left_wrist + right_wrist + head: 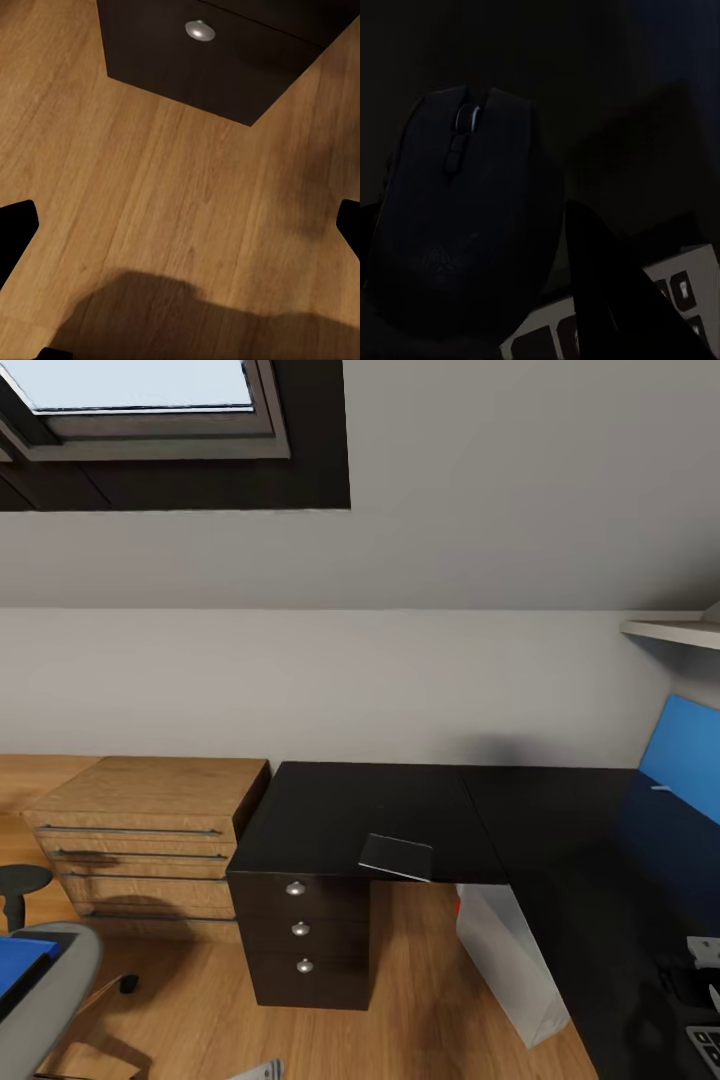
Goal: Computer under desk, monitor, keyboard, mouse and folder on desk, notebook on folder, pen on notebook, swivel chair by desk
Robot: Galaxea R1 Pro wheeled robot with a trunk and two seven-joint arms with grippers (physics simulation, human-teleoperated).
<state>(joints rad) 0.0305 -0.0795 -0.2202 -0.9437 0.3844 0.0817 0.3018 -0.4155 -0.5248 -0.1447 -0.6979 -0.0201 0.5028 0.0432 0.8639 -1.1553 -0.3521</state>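
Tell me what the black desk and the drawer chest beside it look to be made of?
The desk looks like matt black laminate with round metal knobs; the drawer chest looks like light wood or veneer, its grain showing. These are simulator renders, so this is a guess.

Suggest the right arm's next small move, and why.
Probably ease the right gripper down around the mouse and close. The wrist view shows the mouse large between the fingers, with the keyboard edge beside it; whether the fingers already touch is too dark to tell.
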